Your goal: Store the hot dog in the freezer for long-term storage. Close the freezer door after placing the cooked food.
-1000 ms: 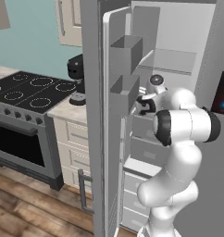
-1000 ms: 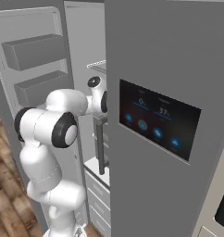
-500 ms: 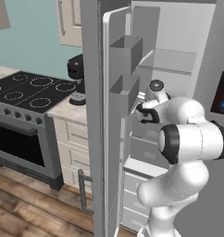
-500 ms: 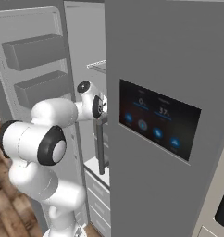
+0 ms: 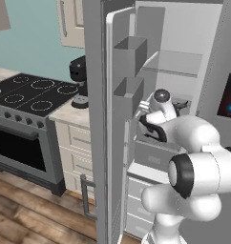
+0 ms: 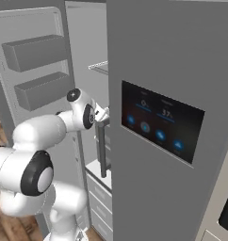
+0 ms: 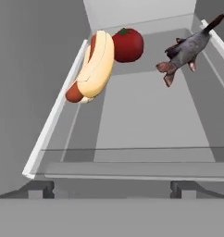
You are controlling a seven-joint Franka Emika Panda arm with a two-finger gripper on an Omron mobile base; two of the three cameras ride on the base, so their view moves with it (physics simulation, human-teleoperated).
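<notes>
1. Left base view: you are looking at a kitchen with teal wall, wood floor and a black stove (image 5: 26, 93) on your left. The freezer door (image 5: 100, 143) is standing wide open, a flat matte grey slab with boxy bins (image 5: 131, 56) on its inner face. The arm is reaching into the freezer (image 5: 177, 66). If you are swinging the door shut now, it is likely striking the arm.

2. Right base view: the screen door (image 6: 163, 124) is hiding the gripper's fingers and much of the compartment, so you are judging clearance almost blind here; a fast pull-out is risking a knock against the shelf edge.

3. Hand view: the hot dog (image 7: 93, 67), a soft rounded tan bun with a glossy red sausage, is lying on a smooth grey shelf (image 7: 132, 115), against its left rail and touching a shiny round tomato (image 7: 127, 45). A rough grey fish (image 7: 188, 48) is lying apart, right. The gripper (image 7: 109, 189) is showing dark tips spread wide, holding nothing. The bun's curved form may be rolling if nudged.
</notes>
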